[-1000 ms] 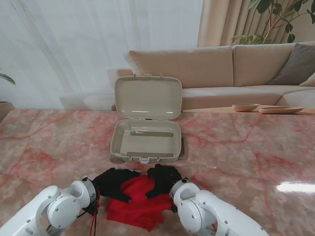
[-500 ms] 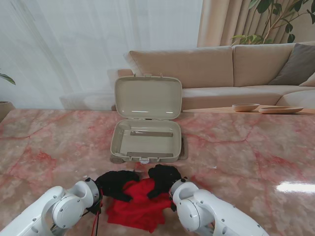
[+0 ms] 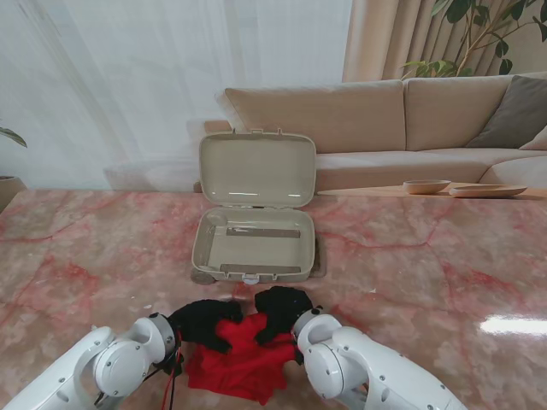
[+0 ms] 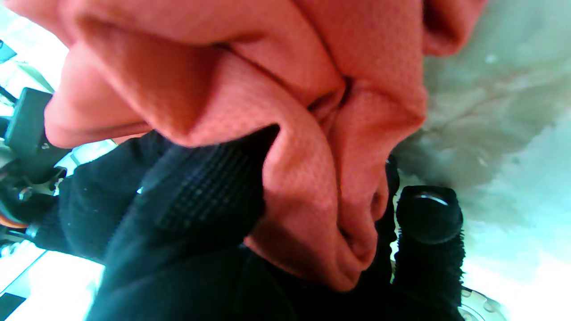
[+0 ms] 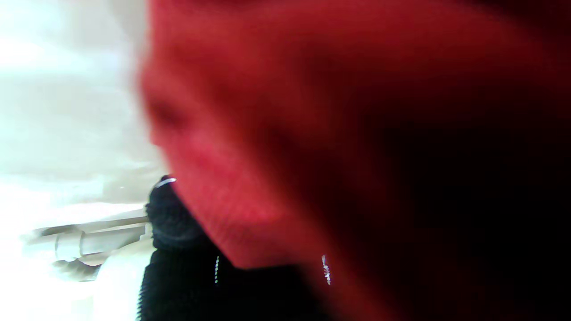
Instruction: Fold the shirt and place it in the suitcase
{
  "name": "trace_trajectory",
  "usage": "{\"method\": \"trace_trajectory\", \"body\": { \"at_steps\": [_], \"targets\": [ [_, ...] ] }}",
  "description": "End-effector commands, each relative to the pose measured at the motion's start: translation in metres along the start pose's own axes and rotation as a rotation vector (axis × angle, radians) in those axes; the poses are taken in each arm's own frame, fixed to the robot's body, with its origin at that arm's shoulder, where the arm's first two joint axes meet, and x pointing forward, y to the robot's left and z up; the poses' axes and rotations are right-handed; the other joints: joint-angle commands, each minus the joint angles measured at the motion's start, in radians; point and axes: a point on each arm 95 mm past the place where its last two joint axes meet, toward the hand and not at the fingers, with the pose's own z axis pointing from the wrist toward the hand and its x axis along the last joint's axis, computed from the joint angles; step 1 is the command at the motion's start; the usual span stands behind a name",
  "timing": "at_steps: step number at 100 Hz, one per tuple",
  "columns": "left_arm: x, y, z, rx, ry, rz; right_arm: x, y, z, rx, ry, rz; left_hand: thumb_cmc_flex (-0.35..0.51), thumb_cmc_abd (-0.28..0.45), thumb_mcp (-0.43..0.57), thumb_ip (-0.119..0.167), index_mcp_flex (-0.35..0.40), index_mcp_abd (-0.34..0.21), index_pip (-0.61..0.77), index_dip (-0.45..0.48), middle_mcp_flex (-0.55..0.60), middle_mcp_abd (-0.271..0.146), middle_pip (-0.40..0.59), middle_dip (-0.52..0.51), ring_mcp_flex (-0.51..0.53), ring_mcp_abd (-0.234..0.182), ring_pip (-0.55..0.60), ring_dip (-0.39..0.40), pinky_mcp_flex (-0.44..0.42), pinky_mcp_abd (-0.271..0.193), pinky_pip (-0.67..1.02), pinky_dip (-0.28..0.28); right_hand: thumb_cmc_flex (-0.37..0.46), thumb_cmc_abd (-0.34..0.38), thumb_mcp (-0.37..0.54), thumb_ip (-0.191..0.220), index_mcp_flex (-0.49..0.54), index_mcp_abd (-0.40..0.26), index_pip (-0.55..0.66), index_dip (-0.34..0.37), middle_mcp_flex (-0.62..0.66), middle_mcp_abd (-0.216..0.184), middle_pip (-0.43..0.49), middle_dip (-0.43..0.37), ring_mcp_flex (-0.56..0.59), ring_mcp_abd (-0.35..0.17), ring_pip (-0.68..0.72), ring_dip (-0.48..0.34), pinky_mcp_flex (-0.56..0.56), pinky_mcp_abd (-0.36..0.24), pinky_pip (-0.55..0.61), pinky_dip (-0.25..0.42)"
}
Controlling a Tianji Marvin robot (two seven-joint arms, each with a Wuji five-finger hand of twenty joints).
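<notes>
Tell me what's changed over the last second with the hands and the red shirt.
Both hands, left hand and right hand, are closing on the red shirt and have drawn slightly closer together, bunching it. The open suitcase has not moved.

The crumpled red fabric shirt (image 3: 235, 359) shows a fine mesh weave up close (image 4: 285, 133). Both five-finger hands wear black knitted gloves, the left hand (image 3: 202, 321) and the right hand (image 3: 280, 309); the arms behind them are glossy white. The open hard-shell suitcase (image 3: 254, 248) is pale beige inside and out. The polished marble desk (image 3: 410, 273) is pink, veined with red and cream.
</notes>
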Motion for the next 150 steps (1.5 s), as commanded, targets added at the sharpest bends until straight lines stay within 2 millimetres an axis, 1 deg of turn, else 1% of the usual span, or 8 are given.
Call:
{"method": "trace_trajectory", "body": {
  "at_steps": [1, 81, 91, 113, 132, 137, 145, 150],
  "targets": [
    [-0.007, 0.018, 0.000, -0.041, -0.017, -0.021, -0.007, -0.014, -0.001, 0.040, -0.022, 0.000, 0.168, -0.012, 0.126, 0.023, 0.086, -0.086, 0.119, 0.080, 0.064, -0.043, 0.064, 0.017, 0.038, -0.003, 0.053, 0.024, 0.023, 0.012, 0.086, 0.008, 0.075, -0.005, 0.081, 0.019, -0.004, 0.000, 0.008, -0.019, -0.011, -0.004, -0.011, 0.001, 0.021, 0.018, -0.009, -0.005, -0.015, -0.048, 0.052, -0.019],
    [-0.007, 0.022, 0.004, 0.091, -0.055, -0.114, -0.010, -0.008, -0.005, 0.059, 0.069, 0.058, 0.142, -0.065, 0.295, 0.013, 0.139, -0.084, 0.144, 0.235, 0.068, -0.024, 0.100, 0.071, 0.084, 0.000, 0.085, 0.036, 0.073, 0.033, 0.109, 0.035, 0.258, 0.040, 0.140, 0.059, 0.110, -0.180, 0.440, -0.136, 0.343, -0.133, 0.124, 0.069, 0.346, -0.075, 0.137, -0.018, 0.262, -0.068, 0.182, -0.051],
    [-0.004, 0.019, 0.002, 0.104, -0.050, -0.143, -0.011, -0.003, -0.009, 0.044, 0.085, 0.080, 0.143, -0.065, 0.297, 0.013, 0.138, -0.077, 0.142, 0.237, 0.069, -0.019, 0.102, 0.070, 0.088, 0.001, 0.089, 0.036, 0.081, 0.035, 0.118, 0.036, 0.265, 0.030, 0.186, 0.080, 0.108, -0.173, 0.453, -0.106, 0.352, -0.138, 0.140, 0.083, 0.346, -0.075, 0.174, -0.008, 0.185, 0.114, -0.468, -0.755],
    [0.009, 0.000, -0.001, 0.126, -0.013, -0.175, -0.009, 0.015, -0.020, -0.065, 0.109, 0.098, 0.146, -0.064, 0.295, 0.014, 0.135, -0.070, 0.138, 0.238, 0.066, -0.016, 0.102, 0.069, 0.089, -0.001, 0.092, 0.035, 0.086, 0.035, 0.122, 0.035, 0.273, 0.004, 0.230, 0.090, 0.113, -0.164, 0.462, -0.090, 0.364, -0.132, 0.148, 0.098, 0.347, -0.078, 0.207, 0.000, 0.178, 0.120, -0.491, -0.784],
    [0.023, -0.024, -0.002, 0.159, 0.032, -0.166, -0.005, 0.035, -0.027, -0.158, 0.127, 0.093, 0.147, -0.063, 0.294, 0.019, 0.134, -0.068, 0.136, 0.238, 0.065, -0.013, 0.102, 0.069, 0.089, -0.002, 0.092, 0.035, 0.088, 0.034, 0.123, 0.033, 0.274, -0.020, 0.265, 0.096, 0.124, -0.161, 0.465, -0.080, 0.376, -0.121, 0.148, 0.111, 0.346, -0.078, 0.231, 0.012, 0.182, 0.124, -0.486, -0.770],
    [0.026, -0.031, -0.003, 0.170, 0.043, -0.166, -0.005, 0.040, -0.029, -0.179, 0.129, 0.090, 0.147, -0.062, 0.294, 0.020, 0.135, -0.067, 0.136, 0.237, 0.065, -0.013, 0.102, 0.069, 0.090, -0.003, 0.092, 0.035, 0.091, 0.034, 0.124, 0.032, 0.275, -0.024, 0.272, 0.098, 0.125, -0.162, 0.464, -0.076, 0.377, -0.119, 0.149, 0.116, 0.346, -0.079, 0.236, 0.015, 0.316, -0.011, 0.087, -0.093],
    [0.031, -0.041, -0.003, 0.187, 0.054, -0.160, -0.005, 0.047, -0.030, -0.209, 0.131, 0.087, 0.148, -0.062, 0.294, 0.022, 0.135, -0.066, 0.135, 0.237, 0.065, -0.013, 0.102, 0.069, 0.090, -0.003, 0.092, 0.036, 0.091, 0.034, 0.124, 0.032, 0.275, -0.029, 0.280, 0.101, 0.128, -0.158, 0.466, -0.075, 0.379, -0.116, 0.151, 0.122, 0.346, -0.078, 0.243, 0.018, 0.285, -0.054, 0.180, -0.023],
    [0.033, -0.048, -0.003, 0.194, 0.057, -0.151, -0.005, 0.051, -0.030, -0.231, 0.130, 0.086, 0.148, -0.063, 0.293, 0.023, 0.133, -0.067, 0.135, 0.237, 0.065, -0.013, 0.102, 0.069, 0.090, -0.004, 0.092, 0.036, 0.091, 0.034, 0.124, 0.032, 0.274, -0.033, 0.287, 0.102, 0.129, -0.157, 0.466, -0.072, 0.380, -0.115, 0.151, 0.128, 0.346, -0.079, 0.246, 0.020, 0.176, 0.125, -0.470, -0.735]
  ]
}}
